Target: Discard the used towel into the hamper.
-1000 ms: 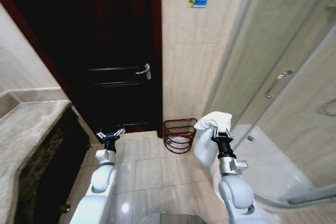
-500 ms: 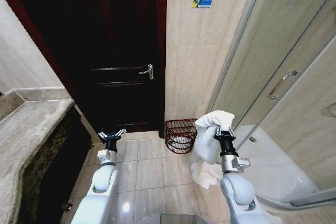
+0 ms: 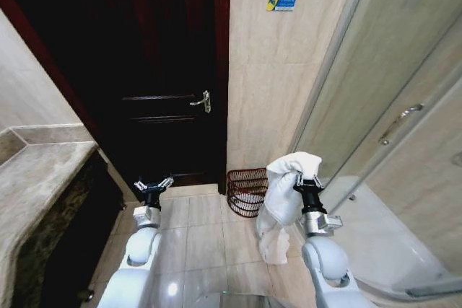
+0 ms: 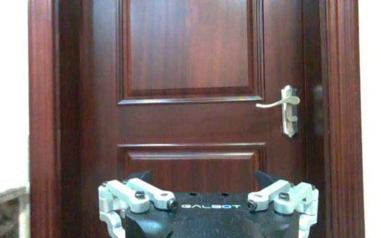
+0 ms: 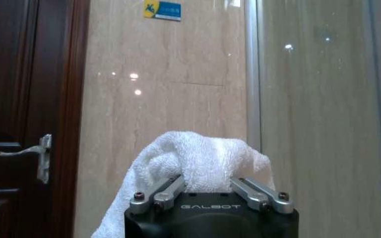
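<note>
Claw, right: right claw (image 3: 308, 182) is closed on the white towel (image 3: 285, 196), raised in front of the robot; in the right wrist view the two fingers (image 5: 166, 192) pinch a bunched fold of the towel (image 5: 197, 161).
Towel: bulk of the cloth is heaped over the claw and a long tail hangs down its left side toward the floor tiles (image 3: 206, 236); whether the tail touches the tiles cannot be told.
Claw, left: left claw (image 3: 154, 186) is spread open and empty, held low at the robot's left, facing the dark wooden door (image 4: 190, 99).
Hamper: red-brown wire hamper (image 3: 246, 191) stands on the floor against the tiled wall (image 3: 274, 91), just right of the door; the towel now covers its right edge in the head view.
Change: whole scene has slid a little right and down across the last second, so the camera has turned only slightly; the hamper sat clear of the towel before, and is now partly behind it. The grip looks unchanged.
Meaning: towel is not yet in the hamper; the robot seems to be lining up with it, carry phase, release to come.
Surroundings: stone counter (image 3: 36, 185) at far left, glass shower screen (image 3: 390, 106) at right.
</note>
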Robot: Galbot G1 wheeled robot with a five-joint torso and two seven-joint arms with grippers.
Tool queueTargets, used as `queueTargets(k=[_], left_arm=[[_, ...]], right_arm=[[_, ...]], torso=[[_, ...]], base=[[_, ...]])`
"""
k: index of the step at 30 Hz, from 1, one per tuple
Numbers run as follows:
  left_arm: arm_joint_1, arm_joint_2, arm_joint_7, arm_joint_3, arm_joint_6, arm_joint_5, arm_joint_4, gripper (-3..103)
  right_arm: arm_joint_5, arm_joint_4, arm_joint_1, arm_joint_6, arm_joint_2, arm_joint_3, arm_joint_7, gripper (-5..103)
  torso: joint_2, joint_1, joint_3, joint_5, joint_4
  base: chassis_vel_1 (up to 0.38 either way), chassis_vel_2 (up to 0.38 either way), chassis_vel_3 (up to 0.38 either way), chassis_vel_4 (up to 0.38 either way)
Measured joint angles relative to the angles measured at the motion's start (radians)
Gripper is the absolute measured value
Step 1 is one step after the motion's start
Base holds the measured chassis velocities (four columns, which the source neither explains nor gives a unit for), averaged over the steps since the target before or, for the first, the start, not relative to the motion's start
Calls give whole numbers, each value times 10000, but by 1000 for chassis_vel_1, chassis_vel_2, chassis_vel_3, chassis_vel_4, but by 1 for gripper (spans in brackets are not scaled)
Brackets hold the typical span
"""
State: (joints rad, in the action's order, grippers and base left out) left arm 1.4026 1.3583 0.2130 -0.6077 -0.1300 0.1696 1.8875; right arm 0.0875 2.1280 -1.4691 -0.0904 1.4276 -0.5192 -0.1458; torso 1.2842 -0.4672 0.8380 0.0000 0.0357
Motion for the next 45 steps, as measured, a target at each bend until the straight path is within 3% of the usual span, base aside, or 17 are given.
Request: queueTargets(k=[10,14,17,18,21,24,30,40,45], left_arm=[[54,129,-9,8,-19,-12,-18,100],[31,126,-76,-31,-129,119,-143,100],[-17,274,-259,-163,-385,94,-300,100],[-17,274,-259,-163,-385,94,-300,100],[-28,599,-442,-194,-509,7,-381,100],[-115,762,-480,-205,-703,-195,-533,100],[-32,824,-288,-199,-811,-511,-450,100],[-156,1037,-199,-77,-820,-893,-469,100],[-270,1049,-194,-19,-866,-933,-419,100]], right_arm=[[343,157,165,137,-85,-139,-126,12],[1232,519,623,824,-355,-671,-25,12],[2718,1121,1521,1872,-1230,-1265,-82,12],[2718,1121,1521,1872,-1230,-1265,-82,12],[4074,1561,2536,2510,-2122,-1612,-328,12],[4766,1760,3223,2862,-2640,-1636,-633,12],[6548,1787,5213,3775,-3714,-1372,-1469,12],[7869,58,8821,4222,-5660,-364,-1852,12],[7978,-996,10724,4230,-5822,712,-1986,12]], torso=[[-3,-3,1,2,2],[1,9,-2,3,1],[1,9,-3,4,1],[1,9,-3,4,1],[1,5,-1,4,3],[0,3,0,2,1],[0,1,0,2,3],[0,1,1,5,0],[-1,1,2,7,-3]], base=[[-85,89,87,-80],[27,-22,-18,7],[18,-14,-14,4],[0,0,0,0],[0,0,0,0],[0,0,0,0],[0,0,0,0],[0,0,0,0],[0,0,0,0]])
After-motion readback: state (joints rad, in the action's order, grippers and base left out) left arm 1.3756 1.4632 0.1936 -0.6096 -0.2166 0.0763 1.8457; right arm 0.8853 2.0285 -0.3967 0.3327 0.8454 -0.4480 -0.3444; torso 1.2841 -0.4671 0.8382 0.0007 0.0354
